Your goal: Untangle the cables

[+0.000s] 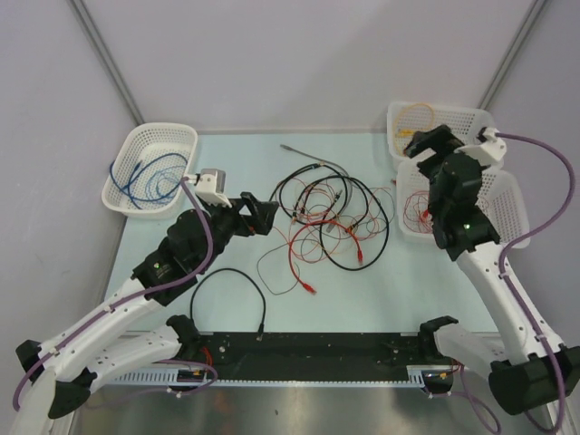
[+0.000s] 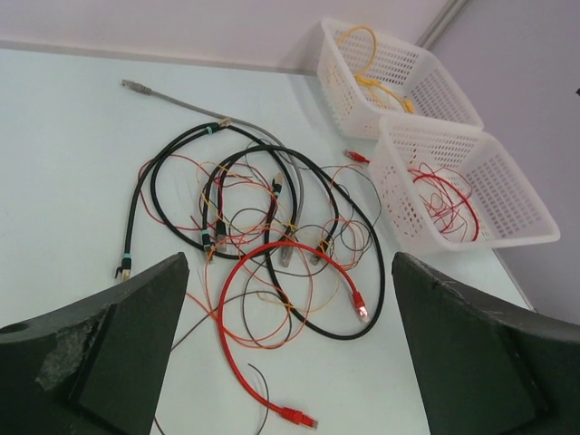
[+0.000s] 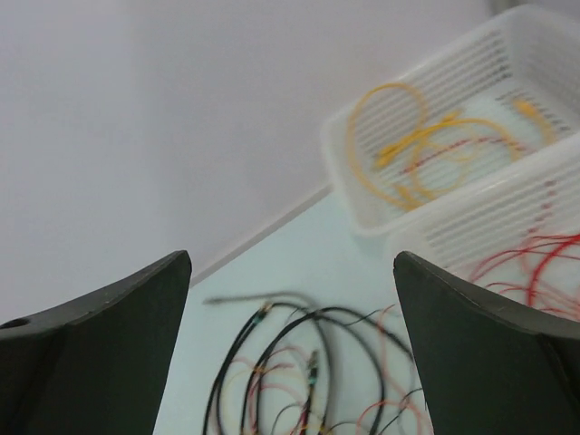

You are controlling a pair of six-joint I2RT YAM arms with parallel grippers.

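My left gripper (image 1: 269, 216) hangs over the bench (image 1: 390, 290), left of its middle. Its fingers are spread wide with nothing between them, and through the gap, in the left wrist view, I look straight at the cables (image 1: 331, 217). They lie heaped at the middle of the bench: black loops, with thin red and orange strands crossing over and under them. A thicker red cable (image 2: 290, 244) with plug ends curls at the near side of the heap, and a grey cable (image 1: 313, 156) trails out toward the far edge. One black cable (image 1: 227, 288) lies apart from the heap in an open arc by the near edge, on the left.

My right gripper (image 1: 419, 148) is up over the far right corner, above the two white baskets that stand there. Its fingers stand wide apart too, gripping nothing. The far basket (image 1: 480, 116) holds a yellow cable (image 1: 415, 113). The near basket (image 1: 512, 204) sits right against it and holds a thin red cable (image 1: 419, 207). A third basket (image 1: 163, 127) sits at the far left corner — a blue cable (image 1: 145, 181) lies coiled inside it.
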